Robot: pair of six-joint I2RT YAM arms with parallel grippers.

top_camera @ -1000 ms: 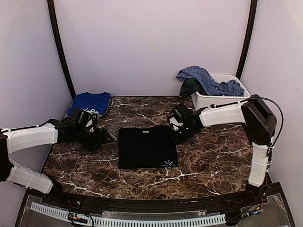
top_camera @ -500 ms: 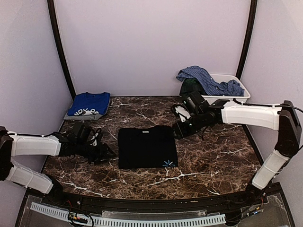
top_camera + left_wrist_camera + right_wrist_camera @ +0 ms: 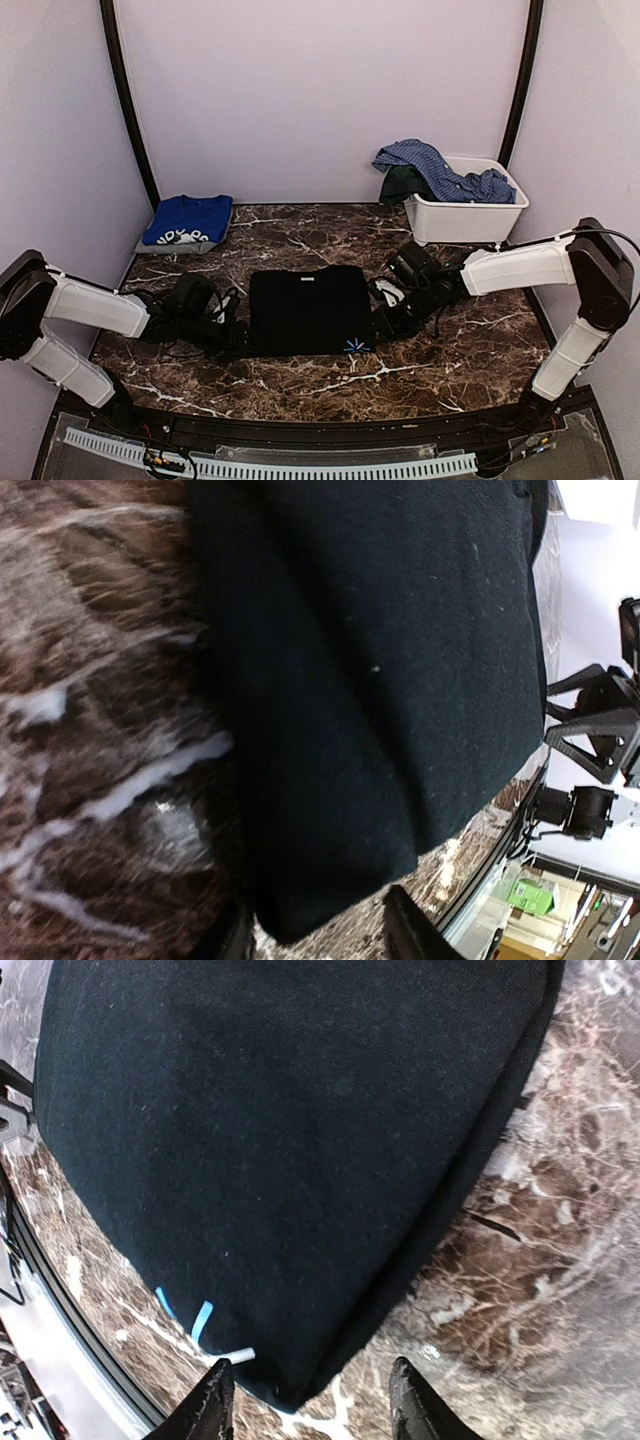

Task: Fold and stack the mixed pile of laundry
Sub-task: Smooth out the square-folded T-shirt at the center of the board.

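Since half a second ago, both your arms have dropped toward you. The left gripper [image 3: 236,336] has moved in from open marble to the near corner of the folded black garment [image 3: 310,310]. The right gripper [image 3: 384,322] has slid from the far corner down to the near one, by the light-blue print [image 3: 200,1322]. The garment itself has not shifted. In each wrist view the fingers stand apart, with a garment corner lying between them and nothing clamped. Only the fingertips show, at the lower edge of those views, so you cannot tell whether either one reaches under the cloth. From above, dark fingers blur into the dark fabric. The royal-blue tee [image 3: 188,220] lies well beyond the left gripper. The white bin [image 3: 470,218] sits beyond the right gripper, and the blue checked shirt [image 3: 440,170] in it covers most of a dark green piece [image 3: 400,183].
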